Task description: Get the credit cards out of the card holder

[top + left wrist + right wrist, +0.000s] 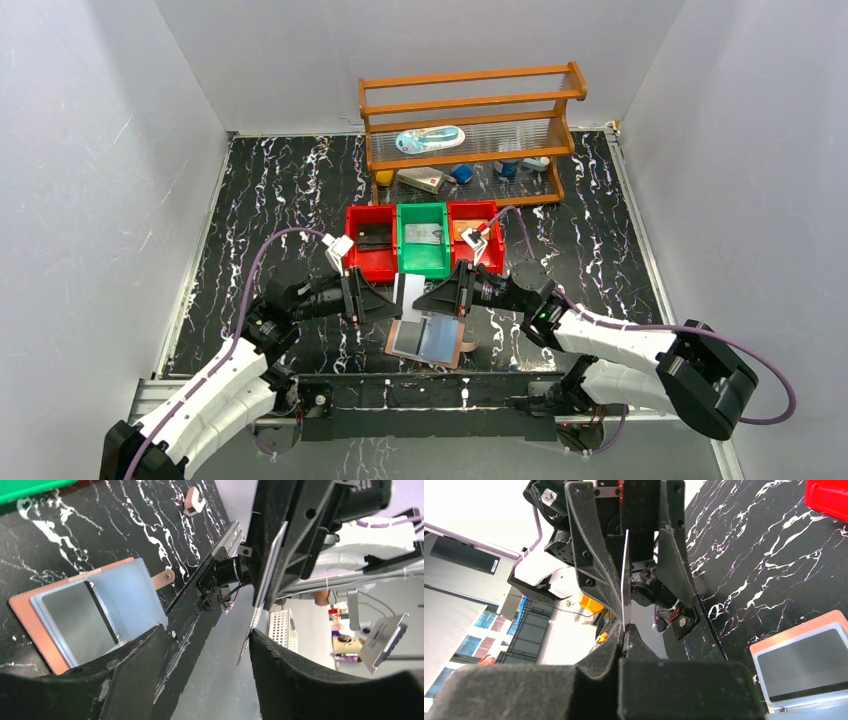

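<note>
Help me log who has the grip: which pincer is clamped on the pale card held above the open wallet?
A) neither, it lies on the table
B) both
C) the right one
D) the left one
C: the right pincer is shut on the card, while the left pincer stands open around it.

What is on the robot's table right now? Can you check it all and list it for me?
Surface: black marbled table, flat.
Job's things: card holder lies open, a dark card in one sleeve; another credit card is held roughly flat in the air beside it.
Clutter: left red bin, green bin, right red bin, each with something flat inside; wooden rack with small items.
Hands: right hand shut on the credit card; left hand open around it.
Cables: purple cable along each arm, off the card holder.
Surroundings: white walls; a room with equipment and windows beyond.
</note>
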Motion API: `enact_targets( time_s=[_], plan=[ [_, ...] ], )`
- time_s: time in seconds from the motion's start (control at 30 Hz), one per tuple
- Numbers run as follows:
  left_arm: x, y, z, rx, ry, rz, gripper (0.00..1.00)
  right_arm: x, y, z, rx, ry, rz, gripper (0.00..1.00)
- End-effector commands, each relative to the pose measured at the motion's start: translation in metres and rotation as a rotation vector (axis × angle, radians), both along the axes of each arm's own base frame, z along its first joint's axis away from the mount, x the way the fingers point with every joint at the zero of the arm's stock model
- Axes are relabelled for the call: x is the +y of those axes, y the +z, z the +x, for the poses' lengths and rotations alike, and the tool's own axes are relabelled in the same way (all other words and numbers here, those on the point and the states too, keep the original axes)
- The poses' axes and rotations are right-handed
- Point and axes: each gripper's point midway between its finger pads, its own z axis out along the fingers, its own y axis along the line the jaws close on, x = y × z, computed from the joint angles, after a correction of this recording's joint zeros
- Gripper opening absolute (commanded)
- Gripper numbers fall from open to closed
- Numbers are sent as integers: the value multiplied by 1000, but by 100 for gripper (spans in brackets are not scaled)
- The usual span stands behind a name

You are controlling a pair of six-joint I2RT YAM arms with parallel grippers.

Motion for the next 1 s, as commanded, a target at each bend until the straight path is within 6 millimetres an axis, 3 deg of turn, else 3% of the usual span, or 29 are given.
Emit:
enact_targets(
  time_s=[0.0, 0.1, 0.33, 0.6, 0.8, 0.97],
  plan=[
    [9, -2, 6, -29, 44, 86, 67, -5, 8, 5, -38, -43, 12, 0],
    [20, -7, 13, -62, 94, 183, 79, -6, 1, 10, -27, -77, -24, 0],
    [59, -4, 32, -185, 249, 428, 98, -7, -14, 27, -22, -162, -141, 0],
    [109, 16, 56, -322, 507, 572, 98, -13, -22, 52, -41, -286, -262, 0],
    [132, 1, 69, -356, 595, 689, 99, -16, -23, 64, -61, -337, -329, 0],
    [133, -6, 70, -341, 598, 711, 98, -20, -25, 79, -108, -391, -402, 0]
  ],
)
